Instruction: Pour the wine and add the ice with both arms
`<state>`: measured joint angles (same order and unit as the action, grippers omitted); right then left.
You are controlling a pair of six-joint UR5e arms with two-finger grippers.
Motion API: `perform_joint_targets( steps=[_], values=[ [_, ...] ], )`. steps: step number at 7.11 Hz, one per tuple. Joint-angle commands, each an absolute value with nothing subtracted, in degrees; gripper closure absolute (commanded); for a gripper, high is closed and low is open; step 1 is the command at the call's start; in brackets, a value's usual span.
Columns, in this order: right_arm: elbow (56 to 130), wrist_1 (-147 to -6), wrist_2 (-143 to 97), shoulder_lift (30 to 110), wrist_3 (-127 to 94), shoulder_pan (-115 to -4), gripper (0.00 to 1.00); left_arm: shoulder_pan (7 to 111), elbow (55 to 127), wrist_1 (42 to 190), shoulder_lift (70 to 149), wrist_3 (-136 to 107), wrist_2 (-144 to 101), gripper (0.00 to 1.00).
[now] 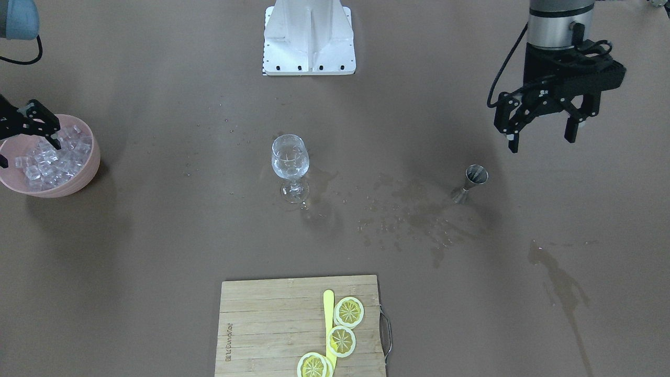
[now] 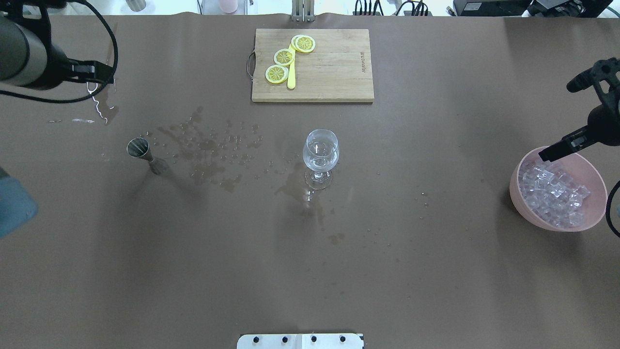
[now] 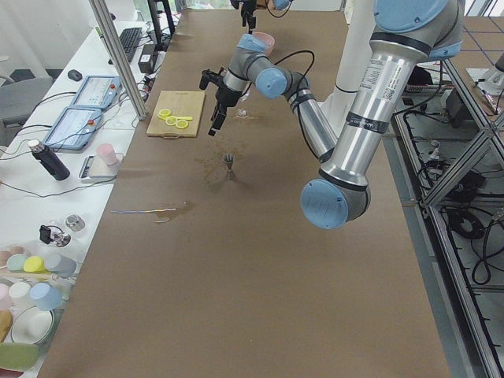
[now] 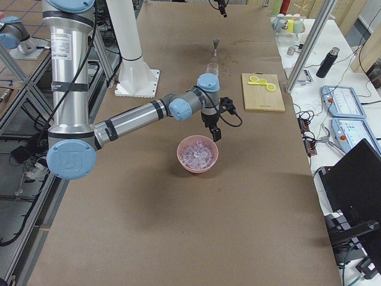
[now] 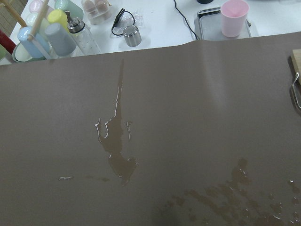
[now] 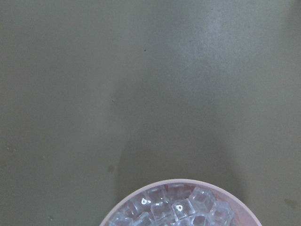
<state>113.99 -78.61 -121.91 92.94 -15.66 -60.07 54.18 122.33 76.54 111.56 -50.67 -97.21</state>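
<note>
**Front-facing view.**
- Brown worktop (image 1: 157,262), with wet patches (image 1: 419,214) spread from the centre towards the left arm's side.
- Wine glass (image 1: 289,159): upright, mid-worktop, clear.
- Metal measuring cup (image 1: 473,180): upright, well apart from the glass.
- Left gripper (image 1: 542,140): hangs above the worktop near the measuring cup, on the robot's side of it. Jaws apart, holding nothing.
- Pink bowl (image 1: 89,173): at the right arm's end, filled with ice (image 1: 49,162).
- Right gripper (image 1: 29,153): partly cut off by the frame edge, over the bowl. Jaws apart, with one finger over the cubes; whether it touches them cannot be told.
- White base block (image 1: 309,39): at the robot's edge.
- Cutting board (image 1: 272,324): on the operators' side, carrying three lemon slices (image 1: 349,311) and a yellow stick (image 1: 328,303).

**Overhead view.** The right jaws are spread wide, with one fingertip at the bowl's rim on the glass side. The left gripper is in view at the top-left corner.

**Left side view.** The near arm's gripper points down, above the worktop close to the measuring cup.

**Right side view.** The near arm's gripper is just above the bowl's far rim.

**Left wrist view.** A long puddle (image 5: 117,155) lies on the worktop. Beyond the worktop's edge stand a pink cup (image 5: 234,16) and a small metal tin (image 5: 131,35).

**Right wrist view.** The bowl's rim and cubes show at the bottom edge, with worktop above them.
</note>
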Motion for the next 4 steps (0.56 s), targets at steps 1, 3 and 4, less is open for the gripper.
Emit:
perform_joint_targets(
  steps=[1, 3, 4],
  values=[
    [111.99, -73.15, -118.83, 96.23, -15.03, -56.61, 0.0, 64.39, 113.68, 77.16, 116.52, -48.78, -112.52, 0.01],
    [111.01, -71.2, -119.18, 98.08, -15.03, -55.2, 0.0, 65.12, 110.05, 83.21, 116.19, -48.69, -112.59, 0.01],
    [111.01, -71.02, -119.44, 98.26, -15.12, -55.02, 0.0, 65.39, 110.04, 83.75, 116.02, -48.69, -112.67, 0.01]
  ],
)
